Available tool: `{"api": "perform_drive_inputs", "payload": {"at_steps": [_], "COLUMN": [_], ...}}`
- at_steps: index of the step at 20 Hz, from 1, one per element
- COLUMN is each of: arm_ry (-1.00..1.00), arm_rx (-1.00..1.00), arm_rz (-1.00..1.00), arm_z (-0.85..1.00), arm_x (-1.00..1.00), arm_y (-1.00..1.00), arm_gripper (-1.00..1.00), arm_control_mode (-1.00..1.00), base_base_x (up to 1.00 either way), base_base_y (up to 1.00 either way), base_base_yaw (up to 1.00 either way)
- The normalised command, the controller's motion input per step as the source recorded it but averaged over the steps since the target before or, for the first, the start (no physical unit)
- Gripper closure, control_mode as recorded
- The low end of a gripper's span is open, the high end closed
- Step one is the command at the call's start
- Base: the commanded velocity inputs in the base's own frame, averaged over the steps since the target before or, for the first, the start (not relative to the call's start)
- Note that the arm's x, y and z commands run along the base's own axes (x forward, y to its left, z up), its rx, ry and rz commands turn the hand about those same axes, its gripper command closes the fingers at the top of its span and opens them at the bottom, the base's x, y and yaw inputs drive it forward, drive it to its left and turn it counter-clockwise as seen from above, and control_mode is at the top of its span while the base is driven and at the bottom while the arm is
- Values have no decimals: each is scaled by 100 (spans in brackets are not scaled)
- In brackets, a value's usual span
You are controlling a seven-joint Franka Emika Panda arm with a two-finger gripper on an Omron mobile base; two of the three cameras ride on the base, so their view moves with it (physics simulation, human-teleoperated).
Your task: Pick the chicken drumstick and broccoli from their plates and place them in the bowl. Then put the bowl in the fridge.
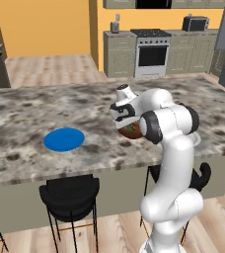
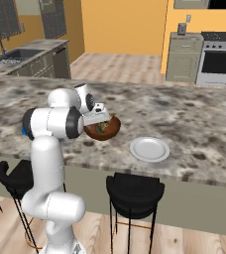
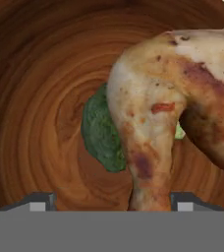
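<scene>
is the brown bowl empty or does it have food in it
Not empty. The hand view shows the chicken drumstick lying over the broccoli inside the bowl.

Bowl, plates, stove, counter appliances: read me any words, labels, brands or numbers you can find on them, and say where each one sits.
No text can be read.
bowl, blue plate, white plate: plain, no markings.
stove and the dark appliance on the far counter: too small and blurred to show any label.

Two black stools (image 1: 69, 196) under the marble counter (image 1: 30, 116); stove (image 1: 151, 52) behind.
</scene>
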Motion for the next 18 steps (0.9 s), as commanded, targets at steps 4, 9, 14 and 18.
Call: {"api": "perform_drive_inputs", "payload": {"at_steps": [4, 9, 14, 18], "arm_ry": [0, 0, -1, -5], "arm_rx": [0, 0, 0, 0], "arm_rz": [-5, -6, -5, 0], "arm_z": [5, 16, 25, 33], "arm_x": [-18, -25, -23, -19], "arm_y": [-14, -5, 0, 9], "arm_gripper": [-100, -100, -100, -100], "arm_control_mode": [-100, -100, -100, -100], "base_base_x": [0, 0, 0, 0], "base_base_y": [0, 0, 0, 0], "base_base_yaw": [0, 0, 0, 0]}}
